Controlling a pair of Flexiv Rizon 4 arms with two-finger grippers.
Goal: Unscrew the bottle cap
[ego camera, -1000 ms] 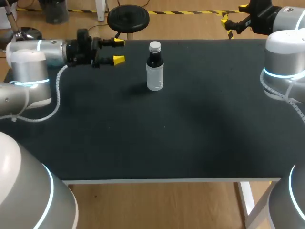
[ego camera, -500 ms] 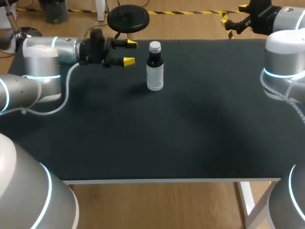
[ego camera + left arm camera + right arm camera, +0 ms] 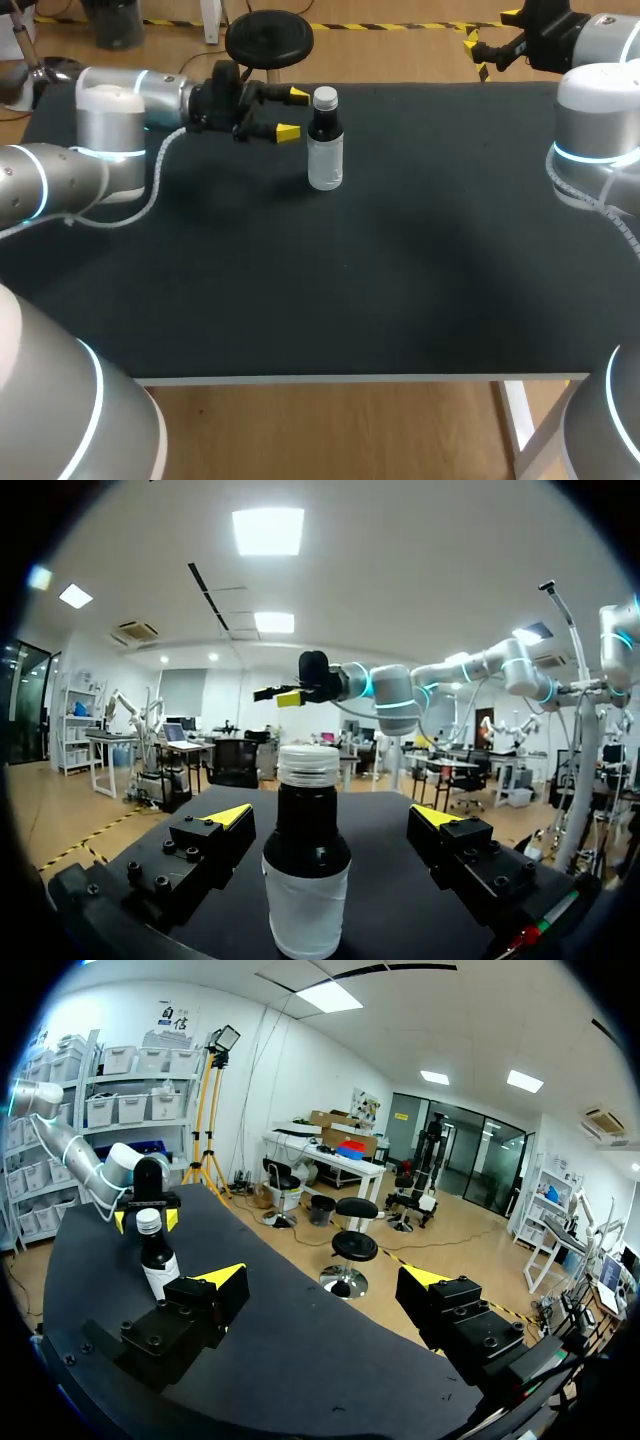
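Note:
A small bottle (image 3: pixel 325 150) with a white-labelled lower body, dark neck and white cap (image 3: pixel 325 98) stands upright near the table's far edge. My left gripper (image 3: pixel 292 114) lies level just left of it, open, its yellow tips a little short of the neck. In the left wrist view the bottle (image 3: pixel 304 880) stands just ahead of my left gripper (image 3: pixel 332 816), in line with the gap, untouched. My right gripper (image 3: pixel 477 57) hangs open past the far right corner, far from the bottle. From the right wrist, the bottle (image 3: pixel 156 1258) is off to the left of my right gripper (image 3: pixel 323 1280).
The black tabletop (image 3: pixel 400 260) runs to its front edge (image 3: pixel 350 378). My right arm's white links (image 3: pixel 595 140) stand at the right side, and my left arm (image 3: pixel 110 130) lies along the far left.
My left gripper has swept rightward along the far edge up to the bottle, staying open. The bottle and right arm have not moved.

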